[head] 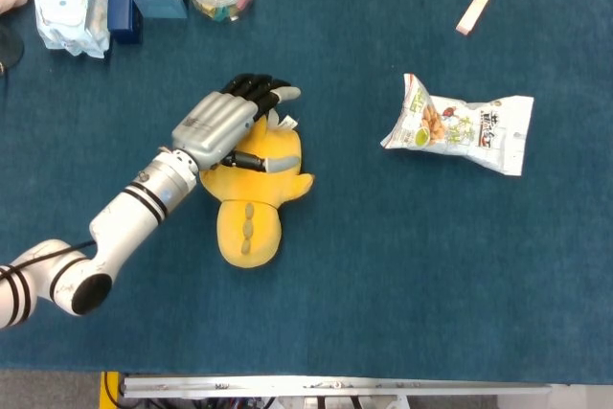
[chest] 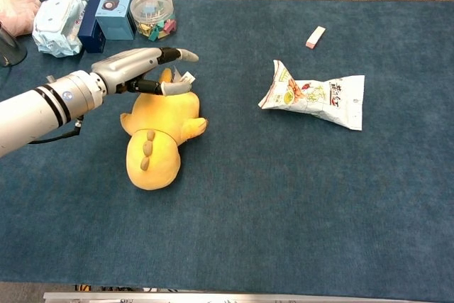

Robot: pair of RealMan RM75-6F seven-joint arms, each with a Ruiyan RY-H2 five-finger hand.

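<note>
Hovering my left hand point(head: 222, 122) over the yellow plush toy point(head: 254, 198) left of the worktop's point(head: 383, 275) middle, I see its fingers point(chest: 177, 54) apart, thumb touching the toy.

No wording can be read anywhere on the table. The white snack bag point(head: 464, 124) carries printed pictures of food and some dark characters along its right half, but they are too small and blurred to make out. The light blue box point(chest: 114, 15) at the far left shows a dark round picture on its face, with no legible lettering. The white tag point(chest: 186, 76) on the yellow plush toy point(chest: 159, 136) near the robot hand point(head: 228, 122) is too small to read.
</note>
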